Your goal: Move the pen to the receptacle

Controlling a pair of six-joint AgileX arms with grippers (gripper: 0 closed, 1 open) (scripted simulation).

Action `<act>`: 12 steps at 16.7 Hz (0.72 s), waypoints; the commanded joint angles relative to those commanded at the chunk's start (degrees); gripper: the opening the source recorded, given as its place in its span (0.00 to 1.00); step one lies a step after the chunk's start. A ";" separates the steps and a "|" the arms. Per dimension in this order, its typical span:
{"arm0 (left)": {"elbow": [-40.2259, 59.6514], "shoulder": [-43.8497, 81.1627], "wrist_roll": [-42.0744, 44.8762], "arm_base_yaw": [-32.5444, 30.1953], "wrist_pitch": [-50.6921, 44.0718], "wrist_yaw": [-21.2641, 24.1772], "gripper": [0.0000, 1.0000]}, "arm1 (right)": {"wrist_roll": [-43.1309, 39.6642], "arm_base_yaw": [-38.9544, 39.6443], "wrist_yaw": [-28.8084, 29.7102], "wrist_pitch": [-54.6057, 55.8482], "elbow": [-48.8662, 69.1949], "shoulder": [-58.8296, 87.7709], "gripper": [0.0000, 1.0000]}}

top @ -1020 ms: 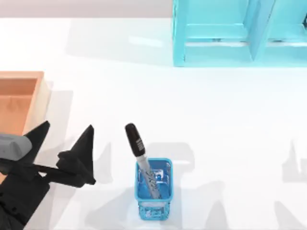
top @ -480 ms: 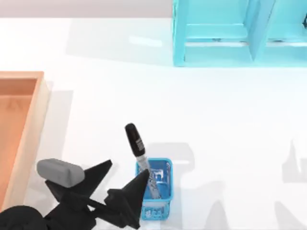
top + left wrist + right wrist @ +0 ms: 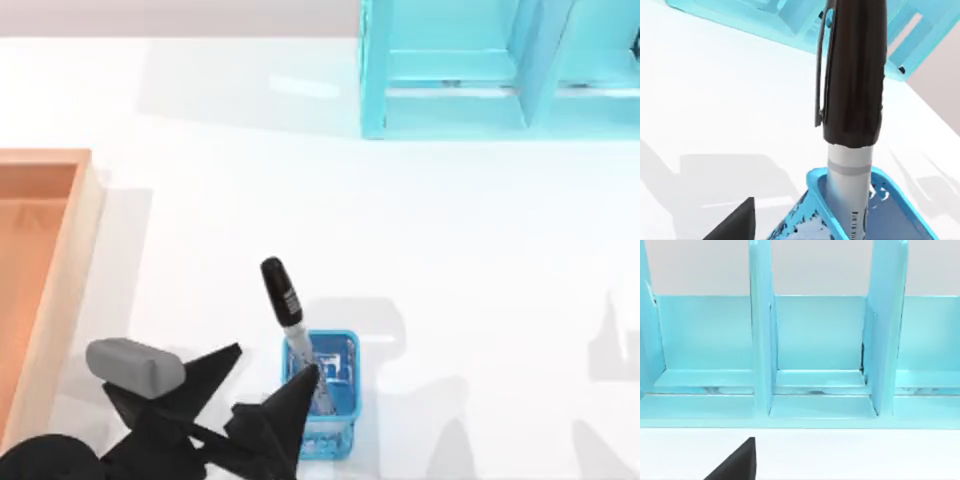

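Left gripper (image 3: 268, 372) has crept slightly right and down versus half a second ago; fingers spread wide, holding nothing, right tip now over the cup (image 3: 324, 400) rim. Pen (image 3: 290, 325) unmoved, standing tilted in the cup, cap up. Tray (image 3: 48, 280) at left edge. Right arm parked facing the shelf (image 3: 800, 355).

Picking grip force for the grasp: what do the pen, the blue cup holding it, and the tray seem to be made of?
Pen: looks like smooth plastic, with a glossy black cap and clip and a grey printed barrel. Blue cup: seems to be thin wire or perforated mesh, since light shows through its walls. Tray: appears to be matte light-brown wood, though no grain is plain. The left end effector is open beside the cup.
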 joint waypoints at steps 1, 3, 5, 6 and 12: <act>-0.16 0.83 0.08 -0.09 -0.31 0.26 1.00 | 0.00 0.00 0.00 0.00 0.00 0.00 1.00; 0.15 2.69 0.18 -0.08 -0.49 0.82 1.00 | 0.00 0.00 0.00 0.00 0.00 0.00 1.00; 1.26 4.65 0.22 0.23 -0.10 1.34 1.00 | 0.00 0.00 0.00 0.00 0.00 0.00 1.00; 2.01 5.69 0.24 0.46 0.21 1.60 1.00 | 0.00 0.00 0.00 0.00 0.00 0.00 1.00; 7.35 12.84 0.57 2.28 2.23 3.47 1.00 | 0.00 0.00 0.00 0.00 0.00 0.00 1.00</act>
